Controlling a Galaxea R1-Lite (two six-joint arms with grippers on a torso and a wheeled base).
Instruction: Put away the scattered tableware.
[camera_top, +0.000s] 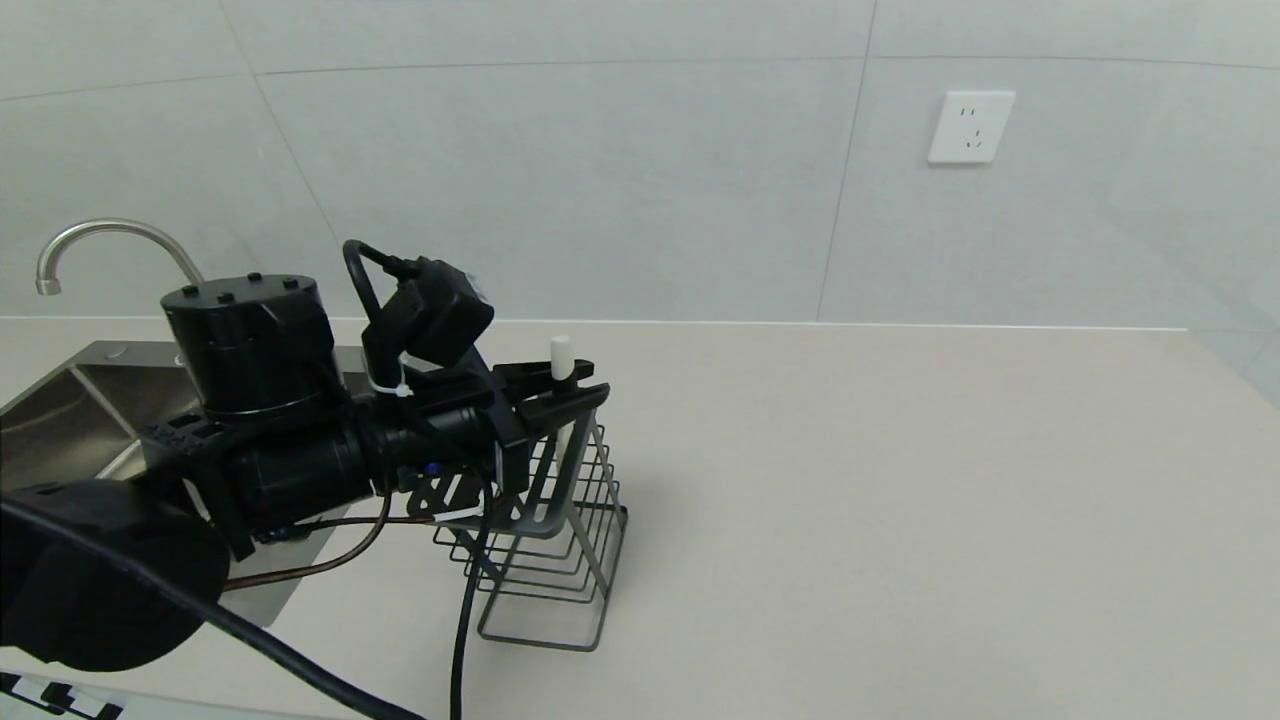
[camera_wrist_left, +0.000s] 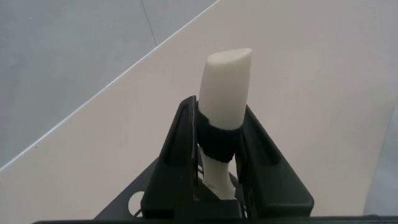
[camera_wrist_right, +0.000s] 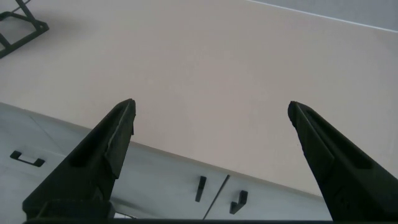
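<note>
– White handle (camera_wrist_left: 225, 93), which way does it point?
– Up to 12 o'clock, standing tall. The left gripper (camera_top: 585, 382) squeezes its middle, with the wire rack (camera_top: 560, 560) at 6 o'clock. The right gripper (camera_wrist_right: 211, 112) is spread wide.

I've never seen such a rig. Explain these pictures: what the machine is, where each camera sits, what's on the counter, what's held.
This is a two-armed robot at a kitchen counter. The wide picture comes from its head camera; the other two from cameras on its wrists. On the counter stands a wire rack, near a sink with a faucet. The left gripper is shut on a white-handled utensil, held upright over the rack; what kind of utensil is unclear. The right gripper is open and empty, over the counter's edge.
</note>
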